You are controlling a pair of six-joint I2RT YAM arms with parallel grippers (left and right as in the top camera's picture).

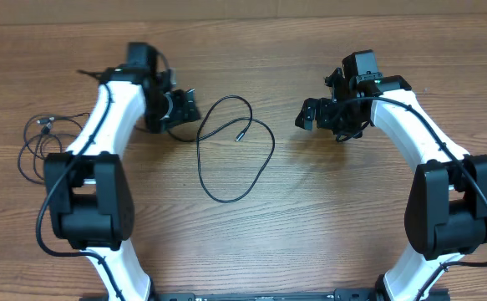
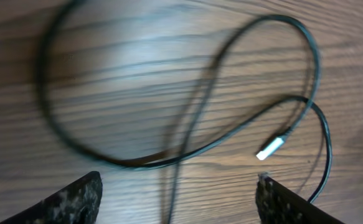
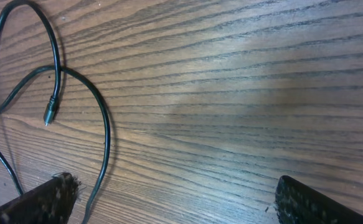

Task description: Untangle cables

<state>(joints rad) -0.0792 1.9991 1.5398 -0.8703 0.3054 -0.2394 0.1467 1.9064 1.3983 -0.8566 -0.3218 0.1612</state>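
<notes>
Gaping left end effector point(image 2: 178, 194) above cable point(image 2: 270, 148)

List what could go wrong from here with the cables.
1. The thin black looped cable crosses itself near the open left fingers; closing there might pinch two strands and tighten the loop.
2. The second thin black cable bundle lies beside the white left arm; a sweep could drag it.
</notes>
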